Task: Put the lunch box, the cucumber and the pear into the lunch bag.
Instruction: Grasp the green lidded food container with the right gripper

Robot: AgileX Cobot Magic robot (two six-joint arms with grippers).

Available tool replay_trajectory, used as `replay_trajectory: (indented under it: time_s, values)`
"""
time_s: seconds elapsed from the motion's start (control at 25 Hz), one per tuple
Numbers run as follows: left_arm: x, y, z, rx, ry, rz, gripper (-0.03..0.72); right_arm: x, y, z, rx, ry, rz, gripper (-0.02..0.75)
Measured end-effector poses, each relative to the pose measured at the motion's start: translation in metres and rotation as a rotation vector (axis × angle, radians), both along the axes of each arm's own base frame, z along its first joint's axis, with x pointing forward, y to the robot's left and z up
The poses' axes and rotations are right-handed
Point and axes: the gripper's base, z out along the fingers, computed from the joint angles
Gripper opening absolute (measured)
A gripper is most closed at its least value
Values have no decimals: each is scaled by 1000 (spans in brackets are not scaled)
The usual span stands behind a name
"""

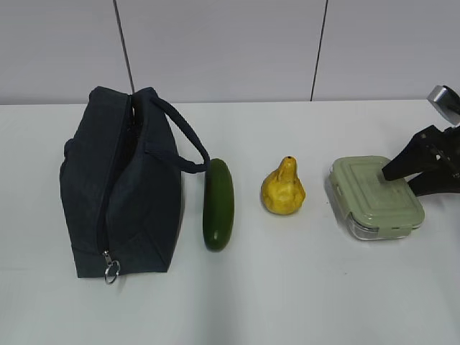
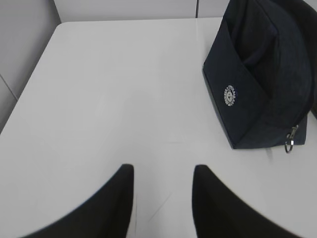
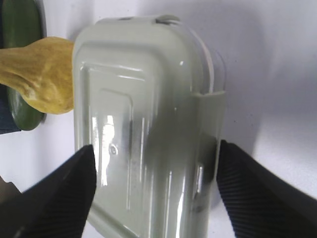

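Observation:
The lunch box (image 1: 376, 195), clear with a sage-green lid, lies at the right of the table; it fills the right wrist view (image 3: 143, 124). My right gripper (image 1: 399, 181) is open, with one finger on each side of the lid (image 3: 156, 148), just above it. The yellow pear (image 1: 282, 188) stands left of the box and shows in the right wrist view (image 3: 47, 74). The dark green cucumber (image 1: 218, 203) lies beside the navy lunch bag (image 1: 122, 194). The bag's ring pull (image 1: 110, 272) is at its near end. My left gripper (image 2: 163, 171) is open over bare table, left of the bag (image 2: 262, 84).
The white table (image 1: 302, 295) ends at a grey panelled wall (image 1: 230, 43) behind. The bag's strap handle (image 1: 183, 140) loops over toward the cucumber. The table's left edge (image 2: 29, 84) shows in the left wrist view.

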Motion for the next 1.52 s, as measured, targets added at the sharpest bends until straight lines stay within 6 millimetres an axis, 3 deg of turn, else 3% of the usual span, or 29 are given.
replay_trajectory:
  time_s: [0.2,0.4,1.0,1.24,1.52]
  values:
    - [0,0,0,0,0,0,239,0,0,-3,1,3,6,589]
    - [0,0,0,0,0,0,239,1,0,-22,20,47,4,589]
    - [0,0,0,0,0,0,239,2,1,-23,36,33,5,587]
    - [0,0,0,0,0,0,239,3,1,-22,50,26,4,492]
    - [0,0,0,0,0,0,239,3,2,-21,69,26,2,444]
